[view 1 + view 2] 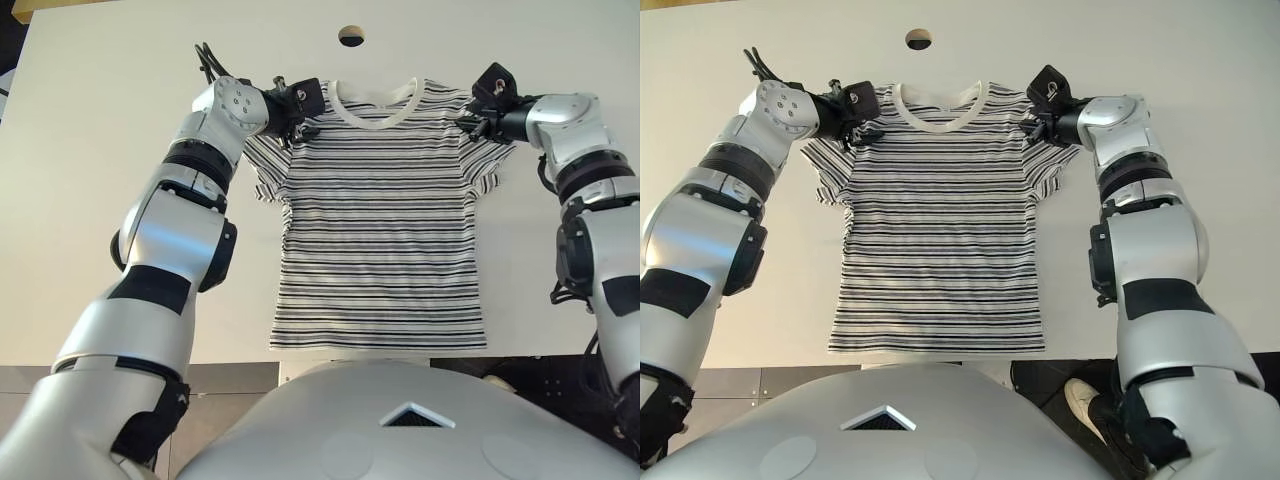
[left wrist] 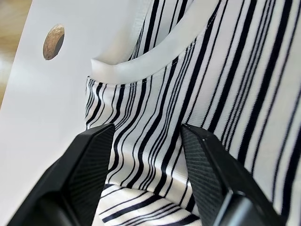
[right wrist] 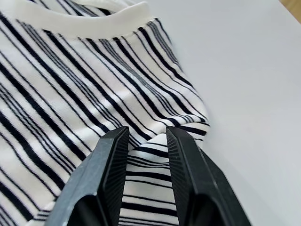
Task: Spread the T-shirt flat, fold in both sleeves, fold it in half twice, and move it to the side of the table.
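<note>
You see the T-shirt [image 1: 380, 230] lying face up and spread out on the white table [image 1: 100, 200], in the middle between the two arms. Its white collar [image 1: 375, 105] points to the far side and its hem [image 1: 378, 340] lies just beside the near edge. Both short sleeves stick out to the sides, the left sleeve [image 1: 262, 170] and the right sleeve [image 1: 487, 165], and neither is folded in. A small round hole [image 1: 351, 35] sits in the table just beyond the collar.

Your left gripper [image 2: 148, 132] is down at the shirt's left shoulder, next to the collar. Its two black fingers [image 2: 89, 160] stand well apart, with striped cloth lying between them and a small bunch of fabric near their base.

Your right gripper [image 3: 147, 132] is at the right shoulder, by the outer edge of the cloth. Its fingers [image 3: 113, 160] are part open, with a raised ridge of the striped fabric between them.
</note>
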Controlling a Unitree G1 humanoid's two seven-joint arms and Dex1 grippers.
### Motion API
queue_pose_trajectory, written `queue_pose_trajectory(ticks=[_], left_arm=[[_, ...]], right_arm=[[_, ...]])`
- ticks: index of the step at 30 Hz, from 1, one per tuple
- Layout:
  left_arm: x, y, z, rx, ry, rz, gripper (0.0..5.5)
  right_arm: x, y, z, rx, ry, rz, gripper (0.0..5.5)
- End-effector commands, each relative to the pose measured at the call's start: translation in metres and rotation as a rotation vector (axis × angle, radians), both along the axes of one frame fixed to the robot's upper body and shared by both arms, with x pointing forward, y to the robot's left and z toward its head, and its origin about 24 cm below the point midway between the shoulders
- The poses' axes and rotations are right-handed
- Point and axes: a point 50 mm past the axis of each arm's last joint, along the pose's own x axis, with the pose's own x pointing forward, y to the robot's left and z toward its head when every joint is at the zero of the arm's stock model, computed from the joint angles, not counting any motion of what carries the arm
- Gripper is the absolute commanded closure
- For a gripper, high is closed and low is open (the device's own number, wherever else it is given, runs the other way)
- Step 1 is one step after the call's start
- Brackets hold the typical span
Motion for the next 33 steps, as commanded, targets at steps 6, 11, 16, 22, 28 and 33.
queue_pose_trajectory(ticks=[6,11,16,22,28,33], left_arm=[[-0.002,0.002,-0.001,-0.006,0.041,-0.006,2.89],[0.014,0.003,0.039,-0.173,-0.03,-0.003,2.89],[0.023,0.015,0.07,-0.299,-0.088,0.027,2.89],[0.013,0.054,0.055,-0.22,-0.007,0.111,2.89],[0.0,0.091,0.046,-0.346,0.132,0.285,2.89],[-0.01,0.107,0.041,-0.471,0.246,0.375,2.89]], right_arm=[[0.021,0.002,0.05,0.109,-0.125,0.001,4.06],[0.027,-0.006,0.074,0.165,-0.174,-0.009,4.06],[0.025,-0.009,0.075,0.191,-0.174,-0.005,4.06],[0.019,-0.011,0.062,0.199,-0.146,0.016,4.06],[0.015,-0.017,0.053,0.182,-0.13,0.001,4.06],[0.014,-0.019,0.05,0.171,-0.126,-0.003,4.06]])
